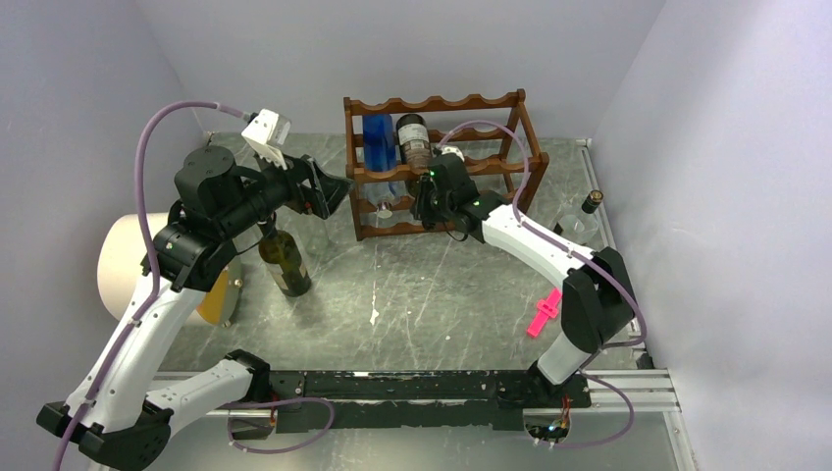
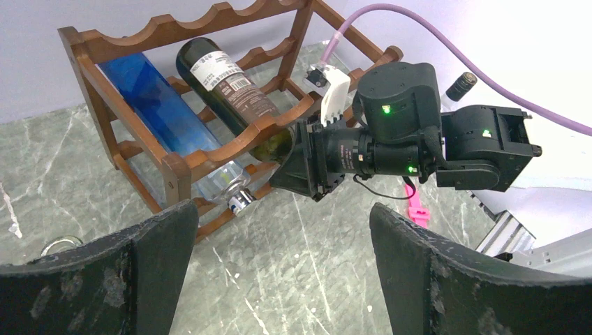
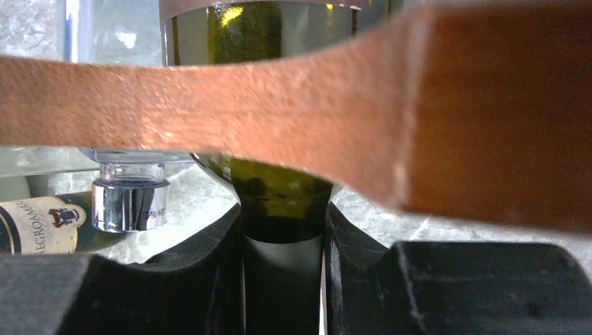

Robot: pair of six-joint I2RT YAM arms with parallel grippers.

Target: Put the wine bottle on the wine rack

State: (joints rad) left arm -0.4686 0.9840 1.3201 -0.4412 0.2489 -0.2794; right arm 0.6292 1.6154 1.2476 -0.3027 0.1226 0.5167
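From above, the reddish wooden wine rack point(image 1: 432, 102) held the dark wine bottle point(image 1: 414, 142) beside a blue bottle point(image 1: 378, 139). Left wrist: left gripper point(image 2: 279, 272) stood wide apart, empty. Right wrist: right gripper point(image 3: 283, 237) pinched the bottle's green glass neck under a wavy rail point(image 3: 279, 91).

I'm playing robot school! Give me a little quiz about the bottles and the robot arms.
1. True or false: the left fingers are holding a bottle.
2. What colour is the bottle lying beside the wine bottle in the same tier of the wine rack? A red, B blue, C yellow.
3. Fill in: the right fingers pinch the wine bottle by its ____.

Key: 1 false, they are open with nothing between them. 2 B, the blue bottle. 3 neck.
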